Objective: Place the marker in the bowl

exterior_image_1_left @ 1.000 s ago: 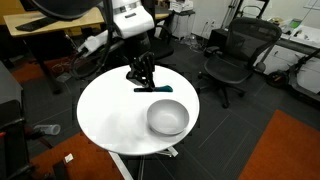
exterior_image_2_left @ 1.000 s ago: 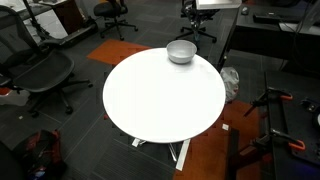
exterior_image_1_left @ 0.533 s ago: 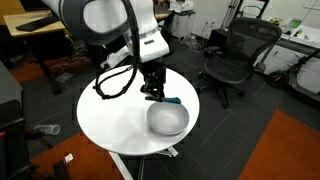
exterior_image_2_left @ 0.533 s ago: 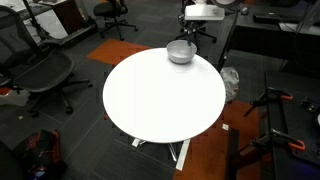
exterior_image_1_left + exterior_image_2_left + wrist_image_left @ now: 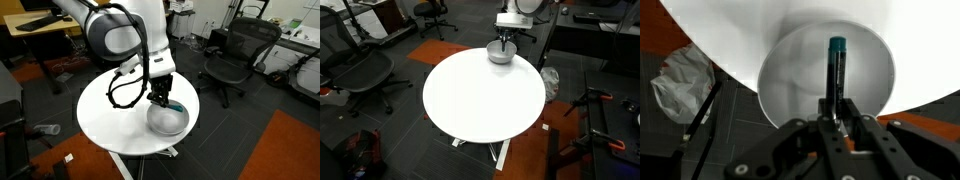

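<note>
End effector (image 5: 163, 98) moved across table (image 5: 105, 115) to abv bowl (image 5: 172, 123), pinching marker (image 5: 836, 62), tip over bowl interior

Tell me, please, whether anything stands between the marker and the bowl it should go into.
Nothing visible does. In the wrist view the gripper holds the marker right over the open bowl, whose inside looks empty. In an exterior view the bowl sits on the round table, under the gripper.

Round white table (image 5: 480, 100) — grey-white bowl (image 5: 172, 123) near its edge
</note>
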{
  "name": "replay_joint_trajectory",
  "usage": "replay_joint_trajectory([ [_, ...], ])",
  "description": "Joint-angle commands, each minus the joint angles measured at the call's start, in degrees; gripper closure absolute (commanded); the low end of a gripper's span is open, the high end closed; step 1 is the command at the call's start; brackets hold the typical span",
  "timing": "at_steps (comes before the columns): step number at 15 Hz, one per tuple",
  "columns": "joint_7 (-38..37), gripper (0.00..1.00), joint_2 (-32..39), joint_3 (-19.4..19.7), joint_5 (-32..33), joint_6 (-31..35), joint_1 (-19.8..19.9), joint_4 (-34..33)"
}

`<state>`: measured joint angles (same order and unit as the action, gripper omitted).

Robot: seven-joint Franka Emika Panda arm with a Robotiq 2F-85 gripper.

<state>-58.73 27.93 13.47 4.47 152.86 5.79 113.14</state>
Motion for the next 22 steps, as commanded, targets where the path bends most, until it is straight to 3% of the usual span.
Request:
replay_joint_trajectory([
  [1, 1.6, 0.95, 2.8, 0.2, -4.6, -0.8, 0.5, -3.5],
  [3, 1.9, 0.92, 3.7, 0.0, -6.2, -1.0, 0.8, -4.4],
  [4, 1.9, 0.57, 4.2, 0.0, -6.9, -1.1, 0.9, -4.8],
  [6, 2.2, 0.51, 4.7, -0.1, -8.3, -1.0, 1.2, -5.2],
  [13, 6.5, 0.0, 1.6, -0.1, -8.9, 1.5, 0.3, -2.4],
  [22, 16.7, 0.0, -17.2, 0.4, -2.8, 1.1, -4.0, 11.2],
])
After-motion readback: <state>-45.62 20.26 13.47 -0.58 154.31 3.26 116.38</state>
